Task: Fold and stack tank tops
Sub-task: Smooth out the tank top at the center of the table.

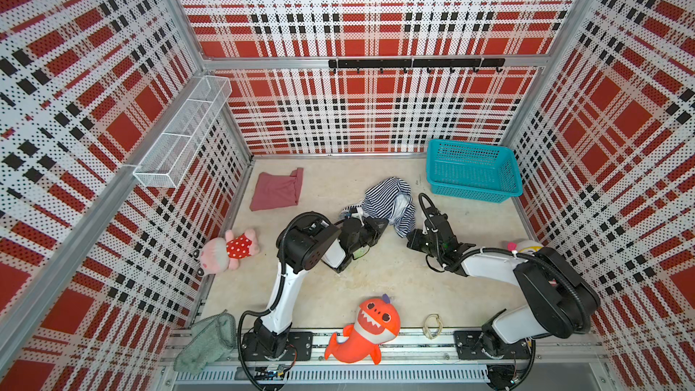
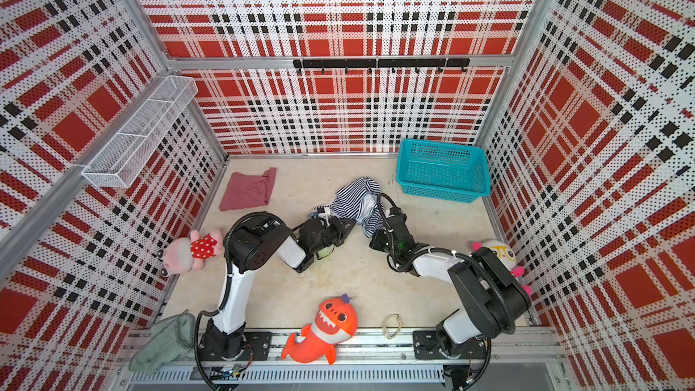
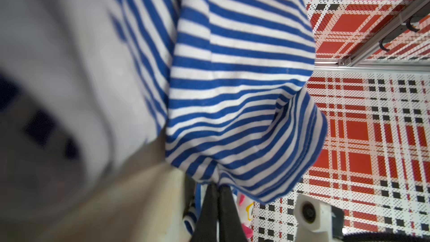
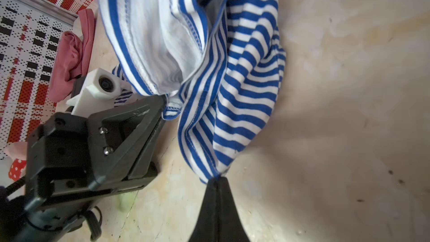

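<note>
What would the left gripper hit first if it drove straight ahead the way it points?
The striped tank top: the left gripper is shut on its edge, and the bunched cloth fills the line ahead. What lies behind it is hidden.

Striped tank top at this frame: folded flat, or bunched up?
Bunched up, not folded. The striped tank top drapes in crumpled folds with its pale inside showing, pinched by the left fingers and right fingers.

Left gripper (image 3: 215,187) and right gripper (image 4: 216,180) both pinched closed
</note>
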Robot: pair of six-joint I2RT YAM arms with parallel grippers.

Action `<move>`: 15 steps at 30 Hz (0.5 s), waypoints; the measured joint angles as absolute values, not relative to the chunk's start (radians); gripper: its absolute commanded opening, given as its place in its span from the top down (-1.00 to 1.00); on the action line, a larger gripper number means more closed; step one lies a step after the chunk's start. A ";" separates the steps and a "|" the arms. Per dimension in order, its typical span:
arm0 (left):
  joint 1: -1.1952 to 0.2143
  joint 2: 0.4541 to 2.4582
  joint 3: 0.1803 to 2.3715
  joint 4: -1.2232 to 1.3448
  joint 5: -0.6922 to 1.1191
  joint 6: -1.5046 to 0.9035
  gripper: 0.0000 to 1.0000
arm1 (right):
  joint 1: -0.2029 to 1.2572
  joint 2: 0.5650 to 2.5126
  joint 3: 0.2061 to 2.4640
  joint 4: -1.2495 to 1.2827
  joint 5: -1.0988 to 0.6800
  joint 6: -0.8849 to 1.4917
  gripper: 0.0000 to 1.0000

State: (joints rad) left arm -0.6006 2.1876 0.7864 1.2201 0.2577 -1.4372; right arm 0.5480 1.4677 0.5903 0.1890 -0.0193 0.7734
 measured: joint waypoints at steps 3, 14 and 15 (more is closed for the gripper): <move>-0.528 2.074 0.789 1.106 0.303 -1.340 1.00 | 0.548 1.409 0.691 0.030 0.012 0.669 1.00; -0.243 1.626 1.090 0.484 0.432 -0.870 1.00 | 0.492 1.243 0.982 -0.431 0.245 0.315 1.00; -0.222 1.590 1.110 0.422 0.435 -0.829 1.00 | 0.482 1.222 0.999 -0.455 0.262 0.294 1.00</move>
